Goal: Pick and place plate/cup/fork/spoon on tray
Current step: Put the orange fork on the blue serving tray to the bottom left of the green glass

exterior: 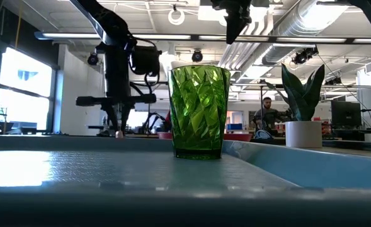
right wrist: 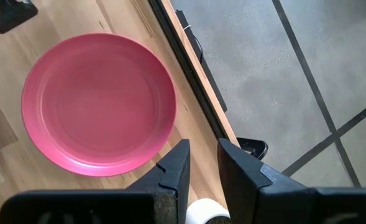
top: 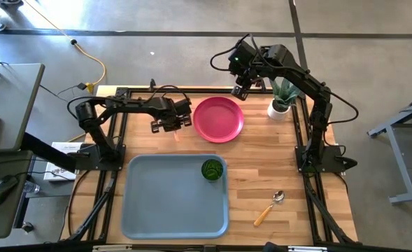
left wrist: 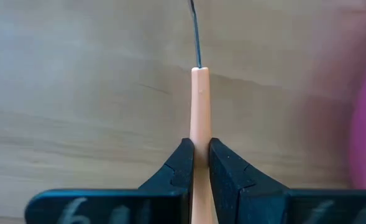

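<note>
My left gripper (top: 171, 126) stands just left of the pink-red plate (top: 218, 119) and is shut on the fork (left wrist: 199, 106). The fork shows as an orange-tan handle with a thin metal neck seen edge-on; its tines do not show. My right gripper (top: 239, 91) hangs above the plate's far edge, a little open and empty. The dark green cup (top: 212, 170) stands upright on its base in the far right corner of the grey-blue tray (top: 164, 203). The spoon (top: 270, 206) lies flat on the table right of the tray. My left gripper pinches the fork's orange-tan handle (left wrist: 199, 134) between its two fingers, pointing down from above. The handle runs through the gap between the fingers, and its metal neck (left wrist: 196, 37) sticks out beyond them. Whether the fork is clear of the table, I cannot tell.
A white pot with a green plant (top: 281, 101) stands at the table's far right, close to my right arm. The black frame rails (top: 122, 140) run along the table's left and right edges. Bare wood lies between the plate, the tray and the spoon.
</note>
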Controlling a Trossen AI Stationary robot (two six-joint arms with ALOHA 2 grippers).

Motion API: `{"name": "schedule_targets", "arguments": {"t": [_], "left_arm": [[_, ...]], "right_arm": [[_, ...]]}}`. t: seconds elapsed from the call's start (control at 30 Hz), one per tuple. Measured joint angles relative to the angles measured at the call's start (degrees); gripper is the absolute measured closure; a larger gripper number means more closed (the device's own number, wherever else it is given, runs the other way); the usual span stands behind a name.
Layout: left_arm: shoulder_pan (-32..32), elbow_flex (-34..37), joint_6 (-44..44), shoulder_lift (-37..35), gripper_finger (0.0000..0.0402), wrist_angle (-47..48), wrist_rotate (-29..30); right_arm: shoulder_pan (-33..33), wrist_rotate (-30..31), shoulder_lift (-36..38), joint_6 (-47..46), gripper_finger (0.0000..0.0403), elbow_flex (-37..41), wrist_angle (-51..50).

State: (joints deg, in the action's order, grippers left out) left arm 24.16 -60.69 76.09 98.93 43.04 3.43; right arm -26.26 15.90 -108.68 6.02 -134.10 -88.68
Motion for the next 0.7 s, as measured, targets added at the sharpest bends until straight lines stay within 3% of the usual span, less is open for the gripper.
{"name": "schedule_targets", "arguments": {"t": [0.3,0.7], "left_arm": [[-1.6,0.0,-7.3,-2.6,0.0383,-3.8,-4.9],[-6.0,0.0,-11.9,-9.9,0.0383,-2.5,-4.3]], "right_arm": [[0.0,0.0,0.0,0.0,0.0329,0.0,-0.2],[0.0,0.0,0.0,0.0,0.0329,0.0,-0.4]]}}
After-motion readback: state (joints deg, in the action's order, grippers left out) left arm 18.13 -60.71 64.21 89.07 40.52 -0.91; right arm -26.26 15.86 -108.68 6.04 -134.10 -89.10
